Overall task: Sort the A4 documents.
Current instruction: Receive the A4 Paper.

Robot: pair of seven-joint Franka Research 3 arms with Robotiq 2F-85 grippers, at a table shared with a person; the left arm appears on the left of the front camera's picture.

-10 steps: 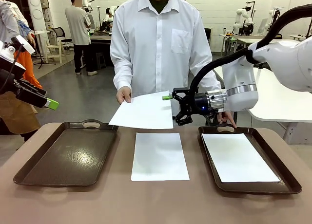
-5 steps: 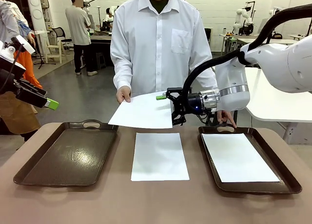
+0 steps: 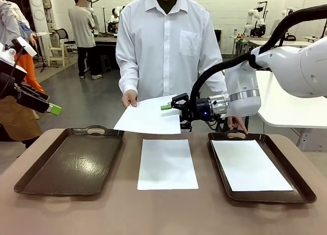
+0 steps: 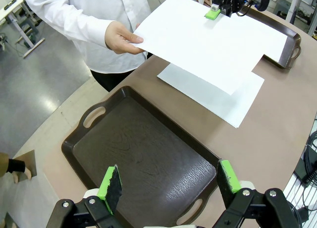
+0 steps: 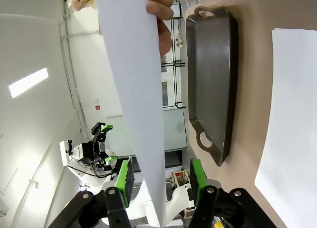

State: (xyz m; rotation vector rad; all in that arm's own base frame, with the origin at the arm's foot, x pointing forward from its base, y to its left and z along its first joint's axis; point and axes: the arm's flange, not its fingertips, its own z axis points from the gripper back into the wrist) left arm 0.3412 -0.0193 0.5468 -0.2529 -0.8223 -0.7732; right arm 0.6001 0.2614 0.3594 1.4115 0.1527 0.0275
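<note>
A person holds an A4 document (image 3: 148, 116) by its left corner in one hand (image 3: 129, 98), above the far edge of the table. My right gripper (image 3: 172, 113) straddles that sheet's right edge, one green pad above and one below. In the right wrist view the sheet (image 5: 133, 89) runs edge-on between the fingers (image 5: 124, 181) with a gap on each side. A second sheet (image 3: 167, 163) lies on the table between the trays, and a third (image 3: 250, 164) lies in the right tray (image 3: 302, 195). My left gripper (image 4: 168, 181) hangs open above the bare left tray (image 4: 138, 158).
The person stands at the table's far side, their other hand (image 3: 237, 123) by the right tray's handle. The left tray (image 3: 71, 161) holds nothing. Other people, tables and chairs stand in the room behind.
My right gripper has slid left onto the edge of the held sheet and its jaws have narrowed around it. The left arm has not moved.
</note>
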